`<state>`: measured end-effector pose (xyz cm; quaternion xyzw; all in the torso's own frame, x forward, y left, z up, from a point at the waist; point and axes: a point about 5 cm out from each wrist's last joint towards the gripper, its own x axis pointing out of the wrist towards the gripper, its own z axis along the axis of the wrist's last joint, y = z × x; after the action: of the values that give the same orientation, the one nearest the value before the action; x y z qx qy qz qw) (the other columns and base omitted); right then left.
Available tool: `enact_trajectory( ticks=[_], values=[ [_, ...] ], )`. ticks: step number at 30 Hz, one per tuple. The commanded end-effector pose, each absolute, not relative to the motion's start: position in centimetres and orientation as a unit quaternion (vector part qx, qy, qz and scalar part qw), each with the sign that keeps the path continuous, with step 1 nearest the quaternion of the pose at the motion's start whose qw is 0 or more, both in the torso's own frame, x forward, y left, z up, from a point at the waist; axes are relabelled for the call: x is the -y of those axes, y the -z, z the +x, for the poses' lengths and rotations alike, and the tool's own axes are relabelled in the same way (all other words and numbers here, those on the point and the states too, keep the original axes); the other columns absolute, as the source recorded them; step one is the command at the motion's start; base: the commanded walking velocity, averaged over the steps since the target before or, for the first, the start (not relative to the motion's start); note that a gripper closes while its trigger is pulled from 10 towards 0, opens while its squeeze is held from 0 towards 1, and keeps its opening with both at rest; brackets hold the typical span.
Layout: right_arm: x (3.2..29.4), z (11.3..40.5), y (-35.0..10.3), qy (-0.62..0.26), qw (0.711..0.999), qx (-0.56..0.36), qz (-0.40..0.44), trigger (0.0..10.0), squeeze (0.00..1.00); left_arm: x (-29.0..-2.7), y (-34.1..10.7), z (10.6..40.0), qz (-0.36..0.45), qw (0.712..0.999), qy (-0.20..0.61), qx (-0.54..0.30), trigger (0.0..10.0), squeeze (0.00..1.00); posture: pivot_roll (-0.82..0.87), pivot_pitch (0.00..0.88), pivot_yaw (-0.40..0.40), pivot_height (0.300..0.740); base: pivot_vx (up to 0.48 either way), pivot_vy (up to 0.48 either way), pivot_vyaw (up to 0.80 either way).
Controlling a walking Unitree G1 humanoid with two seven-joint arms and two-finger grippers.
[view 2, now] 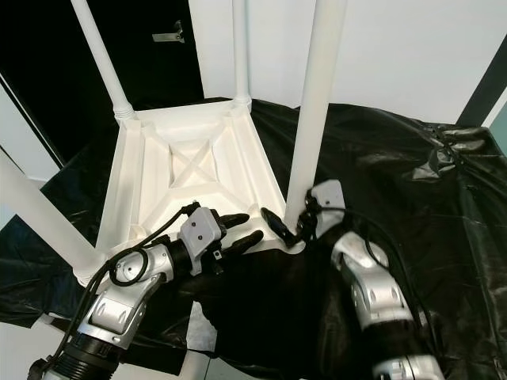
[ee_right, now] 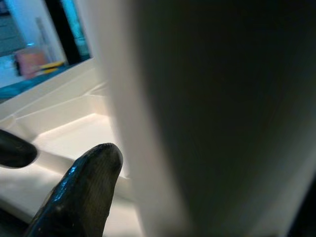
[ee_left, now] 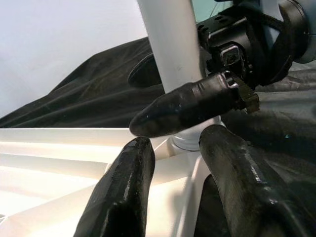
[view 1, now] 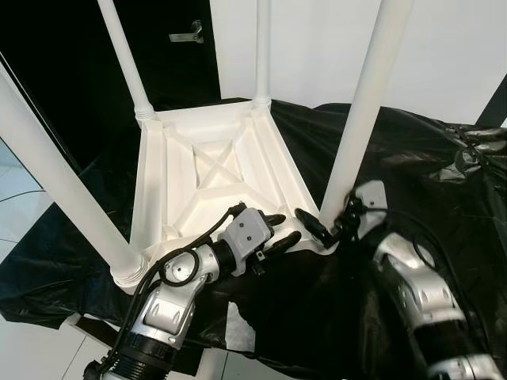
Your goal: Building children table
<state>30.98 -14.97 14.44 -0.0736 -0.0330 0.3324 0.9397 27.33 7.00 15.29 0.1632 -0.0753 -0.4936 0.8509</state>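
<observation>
Four white legs are seen standing up from the upturned table top [view 1: 207, 186], which lies underside-up on a black sheet [view 1: 412, 174] spread over a raised surface. Three of them, the far left leg [view 1: 124, 57], the far right leg [view 1: 262, 49] and the near left leg [view 1: 59, 180], are seated in their corner sockets and stand unattended. The near right leg [view 1: 366, 99] is the one being worked on.

The right gripper [view 1: 326, 228] is placed at the foot of that leg, its fingers set around the base; in the left wrist view one black finger [ee_left: 187, 106] is seen crossing in front of the leg [ee_left: 168, 54] just above its collar [ee_left: 185, 140]. The jaws appear open around the leg, so it is judged not to be held. The left gripper [view 1: 279, 229] is held just beside, over the near rim of the table top, with its fingers parted and nothing between them.

The build is judged to be nearly complete: all legs are in place, and what remains is likely the tightening or seating of this last leg, which cannot be confirmed from its joint, and then the turning of the table onto its feet.
</observation>
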Motion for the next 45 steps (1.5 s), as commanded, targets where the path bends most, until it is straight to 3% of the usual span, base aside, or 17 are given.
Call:
enact_trajectory(
  ticks=[1, 2, 3, 4, 5, 18, 22, 32, 36, 45],
  values=[
    [14.7, 30.9, -13.8, -0.348, 0.934, 0.019, -0.073, 10.0, 0.0, -7.2, -15.2, 27.7, 0.16, 0.864, 0.47, 0.076, 10.0, 0.0, -0.03, 0.0, 0.011, 0.74, 0.0, 0.0, 0.0],
    [14.6, 31.1, -13.6, -0.356, 0.931, 0.015, -0.079, 10.0, 0.0, -7.2, -15.2, 27.7, 0.161, 0.865, 0.47, 0.076, 10.0, 0.0, -0.03, 0.0, 0.011, 0.74, 0.0, 0.0, 0.0],
    [14.5, 31.4, -13.4, -0.366, 0.927, 0.011, -0.084, 1.4, 0.0, -7.3, -15.2, 27.7, 0.161, 0.865, 0.469, 0.077, 10.0, 0.0, -0.02, 0.0, 0.004, 0.74, 0.0, 0.0, 0.0],
    [14.5, 31.4, -13.4, -0.366, 0.927, 0.011, -0.084, 1.4, 0.0, -7.3, -15.2, 27.7, 0.161, 0.865, 0.469, 0.077, 10.0, 0.0, -0.02, 0.0, 0.004, 0.74, 0.0, 0.0, 0.0],
    [14.5, 31.5, -13.3, -0.37, 0.925, 0.01, -0.084, 0.0, 0.0, -7.4, -15.2, 27.7, 0.162, 0.866, 0.467, 0.077, 10.0, 0.0, -0.02, 0.0, 0.003, 0.74, 0.0, 0.0, 0.0],
    [14.9, 31.3, -12.8, -0.341, 0.938, 0.009, -0.06, 0.0, 0.0, -7.4, -15.1, 27.5, 0.16, 0.867, 0.466, 0.076, 10.0, 0.0, -0.02, 0.0, 0.003, 0.74, 0.0, 0.0, 0.0],
    [14.7, 31.1, -12.4, -0.266, 0.962, 0.011, -0.058, 0.0, 0.0, -7.3, -15.2, 27.6, 0.159, 0.866, 0.467, 0.076, 10.0, 0.0, -0.02, 0.0, 0.007, 0.74, 0.0, 0.0, 0.0],
    [13.6, 30.3, -12.2, -0.152, 0.987, 0.022, -0.041, 0.0, 0.0, -7.2, -15.1, 27.5, 0.158, 0.865, 0.471, 0.076, 10.0, 0.0, -0.03, 0.0, 0.014, 0.74, 0.0, 0.0, 0.0],
    [12.9, 29.8, -11.9, -0.031, 0.999, 0.02, -0.014, 0.0, 0.0, -7.3, -15.1, 27.4, 0.157, 0.864, 0.472, 0.076, 10.0, 0.0, -0.03, 0.0, 0.014, 0.74, 0.0, 0.0, 0.0],
    [12.0, 29.3, -12.1, -0.008, 1.0, 0.02, 0.007, 0.0, 0.0, -7.1, -15.1, 27.3, 0.156, 0.863, 0.474, 0.076, 10.0, 0.0, -0.03, 0.0, 0.015, 0.74, 0.0, 0.0, 0.0]
  ],
)
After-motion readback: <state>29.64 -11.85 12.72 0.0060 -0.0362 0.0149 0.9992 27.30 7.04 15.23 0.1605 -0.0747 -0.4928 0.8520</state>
